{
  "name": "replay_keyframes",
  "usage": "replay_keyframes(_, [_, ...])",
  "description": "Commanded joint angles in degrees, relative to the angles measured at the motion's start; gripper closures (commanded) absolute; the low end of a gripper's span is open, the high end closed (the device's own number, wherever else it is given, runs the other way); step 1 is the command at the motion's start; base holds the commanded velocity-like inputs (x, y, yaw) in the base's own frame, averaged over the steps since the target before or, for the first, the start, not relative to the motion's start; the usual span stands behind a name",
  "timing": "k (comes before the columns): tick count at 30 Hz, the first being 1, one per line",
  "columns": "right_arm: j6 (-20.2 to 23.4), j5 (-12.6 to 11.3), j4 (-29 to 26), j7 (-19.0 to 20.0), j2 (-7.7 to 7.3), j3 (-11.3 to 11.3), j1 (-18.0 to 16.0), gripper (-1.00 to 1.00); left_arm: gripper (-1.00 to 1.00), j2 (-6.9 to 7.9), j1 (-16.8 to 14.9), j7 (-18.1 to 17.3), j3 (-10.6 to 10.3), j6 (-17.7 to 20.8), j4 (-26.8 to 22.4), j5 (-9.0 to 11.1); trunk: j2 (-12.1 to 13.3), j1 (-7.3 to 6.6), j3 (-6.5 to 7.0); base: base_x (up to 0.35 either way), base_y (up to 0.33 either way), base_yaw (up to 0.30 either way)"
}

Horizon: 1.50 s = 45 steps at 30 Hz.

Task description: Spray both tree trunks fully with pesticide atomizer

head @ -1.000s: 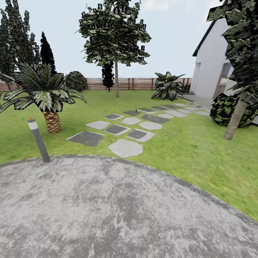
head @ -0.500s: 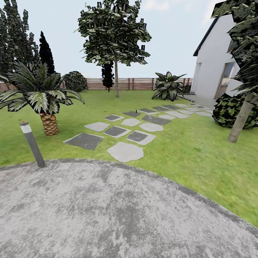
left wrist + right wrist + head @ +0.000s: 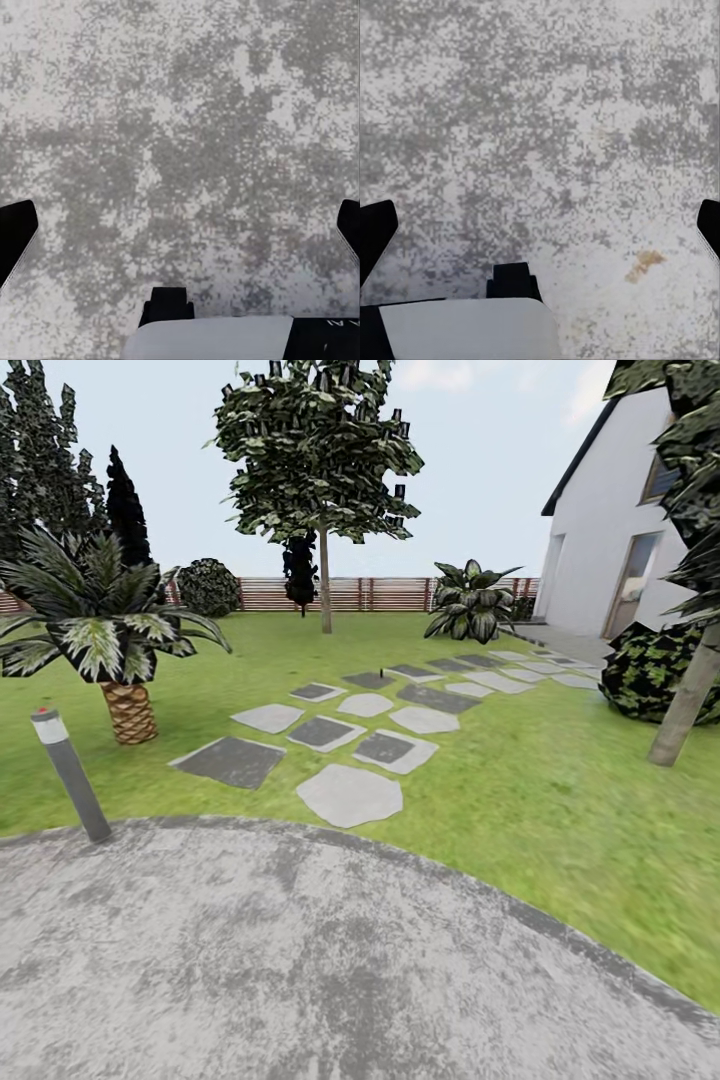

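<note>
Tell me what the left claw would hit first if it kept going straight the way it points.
Probably the mottled grey concrete paving: the left claw, jaws wide apart and holding nothing, faces it with nothing between. How far off it lies is unclear.

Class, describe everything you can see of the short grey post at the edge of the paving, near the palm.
The post is a slim dark grey cylinder with a pale band near its top and a small red cap. It looks like metal or plastic. It leans slightly, its top tilted toward the left of the head view, and stands where the mottled grey paving meets the lawn, apart from the palm.
</note>
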Motion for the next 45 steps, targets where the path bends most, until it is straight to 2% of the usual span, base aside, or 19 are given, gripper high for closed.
replay_keyframes(1, [0.01,0.01,0.0,0.0,-0.01,0.0,0.0,-1.0,-1.0,0.0,0.0,0.0,0.0,0.0,0.0,0.0,0.0,0.0,0.0,0.35,0.0,0.0])
replay_keyframes(29, [-0.02,0.23,-0.02,-0.08,-0.2,0.07,0.0,-1.0,-1.0,-0.09,-0.04,0.05,-0.3,-0.14,-0.12,0.08,0.0,0.0,0.0,0.35,0.0,0.0])
replay_keyframes(33, [0.07,0.1,2.33,-0.09,-0.24,0.01,0.04,-1.0,-1.0,-0.13,-0.02,0.08,-0.29,-0.16,-0.22,0.14,0.0,0.0,0.0,0.35,0.0,0.0])
replay_keyframes(38, [0.11,0.07,8.59,-0.09,-0.46,-0.02,0.07,-1.0,-1.0,-0.09,0.0,0.09,-0.16,-0.18,-0.18,0.17,0.0,0.0,0.0,0.35,0.0,0.0])
replay_keyframes(45, [0.09,-0.01,10.4,-0.09,-0.47,-0.02,0.16,-1.0,-1.0,-0.09,0.0,0.09,0.01,-0.18,-0.1,0.17,0.0,0.0,0.0,0.35,0.0,0.0])
